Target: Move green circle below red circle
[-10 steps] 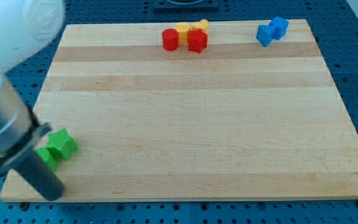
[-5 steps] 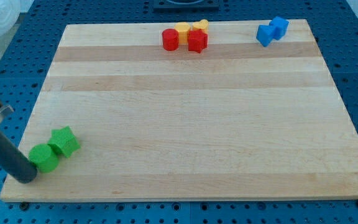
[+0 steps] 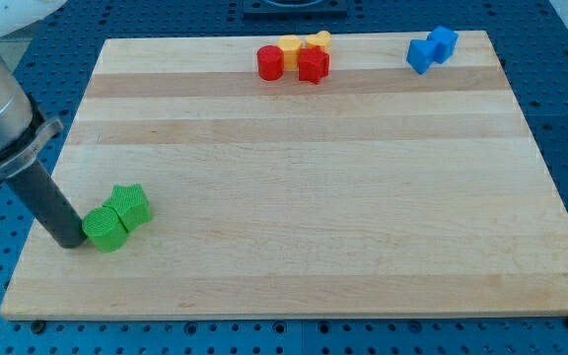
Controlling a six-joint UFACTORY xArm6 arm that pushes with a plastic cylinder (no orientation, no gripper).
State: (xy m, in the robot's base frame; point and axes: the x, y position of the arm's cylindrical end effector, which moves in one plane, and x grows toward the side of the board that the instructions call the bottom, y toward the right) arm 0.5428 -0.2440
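While my tip [image 3: 70, 240] touches green circle [image 3: 104, 230]; left-edge.

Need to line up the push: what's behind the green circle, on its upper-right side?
The green star touches the green circle there. My tip sits against its left; their contact is hidden.

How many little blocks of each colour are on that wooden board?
Green: 2, the green circle block and green star block
Red: 2, the red circle block and another red block
Yellow: 2
Blue: 2
Total: 8
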